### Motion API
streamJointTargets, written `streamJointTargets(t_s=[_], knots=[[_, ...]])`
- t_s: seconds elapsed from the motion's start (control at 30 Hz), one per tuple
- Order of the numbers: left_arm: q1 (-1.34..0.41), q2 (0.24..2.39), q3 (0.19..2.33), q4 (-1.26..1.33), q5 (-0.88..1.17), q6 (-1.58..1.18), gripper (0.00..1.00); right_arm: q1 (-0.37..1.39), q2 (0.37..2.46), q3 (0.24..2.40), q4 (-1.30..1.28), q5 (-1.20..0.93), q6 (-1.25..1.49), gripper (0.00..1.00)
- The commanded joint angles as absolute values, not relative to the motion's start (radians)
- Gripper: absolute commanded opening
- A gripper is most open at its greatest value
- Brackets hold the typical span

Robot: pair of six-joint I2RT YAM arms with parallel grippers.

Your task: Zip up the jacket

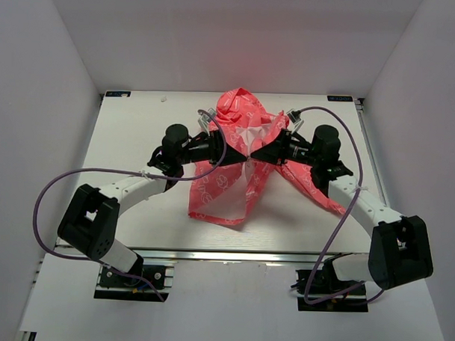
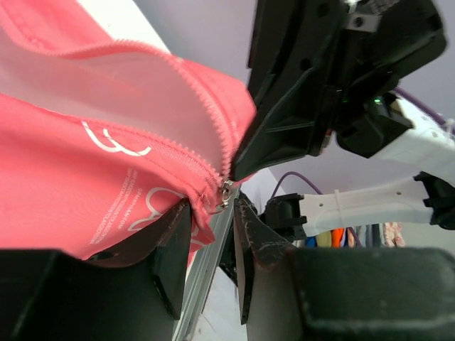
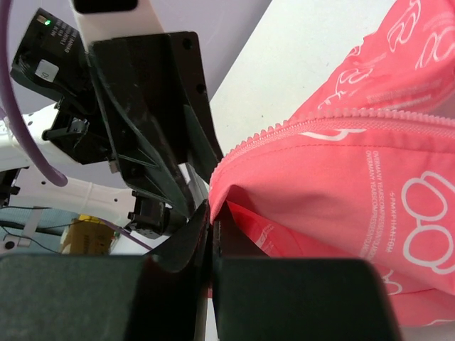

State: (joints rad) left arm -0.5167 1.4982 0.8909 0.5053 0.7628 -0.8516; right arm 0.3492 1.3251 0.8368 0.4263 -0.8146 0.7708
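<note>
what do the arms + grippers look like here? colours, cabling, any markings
Same build on left arm and right arm: white links, bulky black joint housings. The left gripper and right gripper are matte black with wedge-shaped fingers. A purple cable loops loosely along each arm. Small green light on the left wrist housing. No legible markings.

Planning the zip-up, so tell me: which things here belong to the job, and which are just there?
Job: coral-pink hooded fabric jacket, its small metal zipper slider, left gripper, right gripper.
Just there: looping purple cables, white tabletop.
</note>
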Motion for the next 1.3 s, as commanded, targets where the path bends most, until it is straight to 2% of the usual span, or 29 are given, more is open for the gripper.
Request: streamJointTargets(t_s=[0.0, 0.1, 0.17, 0.27, 0.53, 0.57, 0.6, 0.77, 0.9, 1.0, 1.27], knots=[[-0.508, 1.483, 0.891, 0.615, 0.818, -0.887, 0.41, 0.354, 1.335, 0.830, 0.520, -0.830, 0.810, 0.00], [-0.508, 1.497, 0.910, 0.620, 0.833, -0.885, 0.39, 0.356, 1.341, 0.834, 0.522, -0.830, 0.810, 0.00], [-0.508, 1.511, 0.916, 0.637, 0.842, -0.890, 0.29, 0.359, 1.345, 0.834, 0.523, -0.828, 0.810, 0.00], [-0.508, 1.517, 0.920, 0.640, 0.850, -0.893, 0.21, 0.357, 1.350, 0.839, 0.522, -0.828, 0.810, 0.00], [-0.508, 1.531, 0.945, 0.612, 0.838, -0.887, 0.18, 0.370, 1.353, 0.851, 0.500, -0.830, 0.792, 0.00], [-0.508, 1.534, 0.949, 0.608, 0.836, -0.887, 0.15, 0.370, 1.353, 0.853, 0.500, -0.828, 0.792, 0.00], [-0.508, 1.542, 0.953, 0.601, 0.839, -0.885, 0.01, 0.371, 1.354, 0.853, 0.500, -0.824, 0.793, 0.00], [-0.508, 1.536, 0.997, 0.444, 0.810, -0.836, 0.00, 0.371, 1.347, 0.868, 0.540, -0.764, 0.811, 0.00], [-0.509, 1.506, 1.066, 0.136, 0.779, -0.677, 0.00, 0.371, 1.362, 0.882, 0.641, -0.732, 0.882, 0.00], [-0.509, 1.491, 1.084, 0.008, 0.790, -0.622, 0.00, 0.367, 1.396, 0.910, 0.673, -0.752, 0.897, 0.00], [-0.517, 1.480, 1.051, -0.081, 0.877, -0.575, 0.00, 0.359, 1.433, 0.960, 0.661, -0.746, 0.879, 0.00]])
